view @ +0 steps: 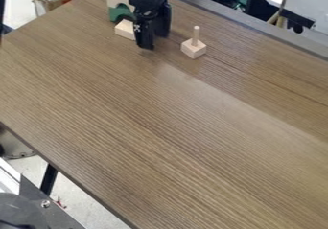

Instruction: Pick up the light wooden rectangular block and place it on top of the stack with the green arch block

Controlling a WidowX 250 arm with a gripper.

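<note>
Pegged block [193, 49] upright on wooden table [160, 127]

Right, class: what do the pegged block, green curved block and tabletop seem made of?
The pegged block: likely bare wood, from its pale tan, matte faces. The green curved block: perhaps painted wood, possibly plastic; its even colour leaves that open. The tabletop: wood or wood-look laminate with a dull sheen, from its long brown grain lines.
</note>
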